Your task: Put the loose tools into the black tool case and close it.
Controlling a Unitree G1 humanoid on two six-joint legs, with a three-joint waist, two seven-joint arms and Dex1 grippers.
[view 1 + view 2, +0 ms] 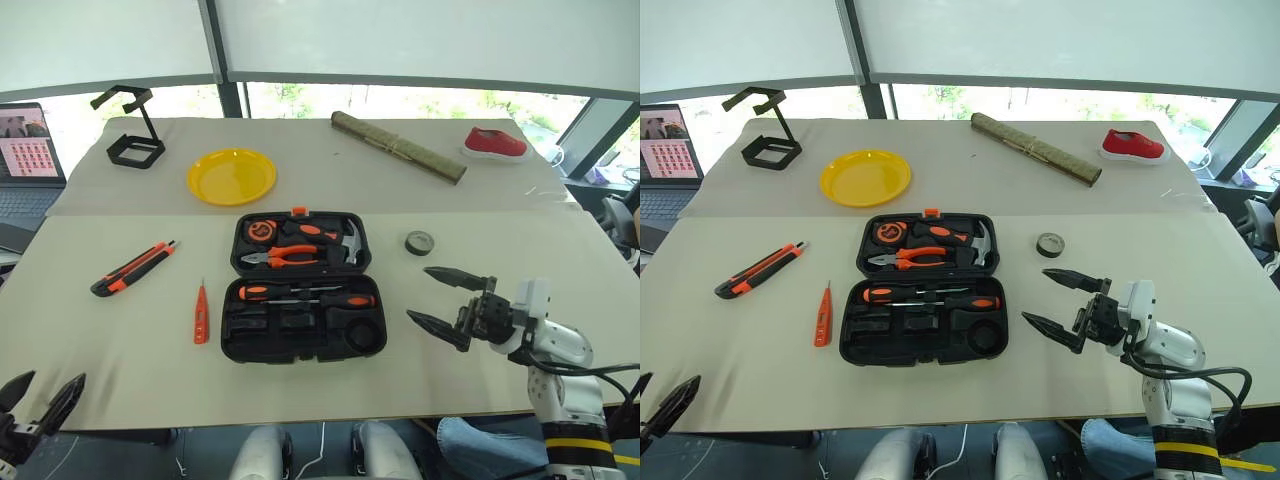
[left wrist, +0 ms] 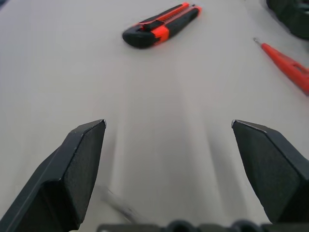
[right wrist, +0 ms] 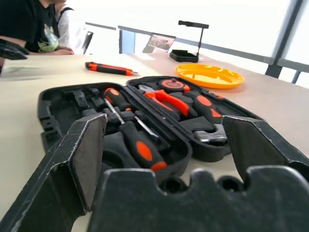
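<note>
A: How much is done?
B: Two screwdrivers (image 1: 305, 294) lie in the open black case (image 1: 303, 285). The knife (image 1: 132, 268), the little orange tester (image 1: 201, 313) and the grey tape roll (image 1: 419, 242) wait on the table.
A: Where from the right claw (image 1: 447, 300)?
B: Case just beside its tips; tape just past them. Both claws are wide open, holding nothing.
A: And the left claw (image 1: 38, 396)?
B: Knife ahead. Handles look rubbery, case hard plastic.

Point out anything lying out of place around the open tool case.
Three tools lie loose outside the open tool case: the utility knife and tester screwdriver on its left, the tape roll on its right.
</note>
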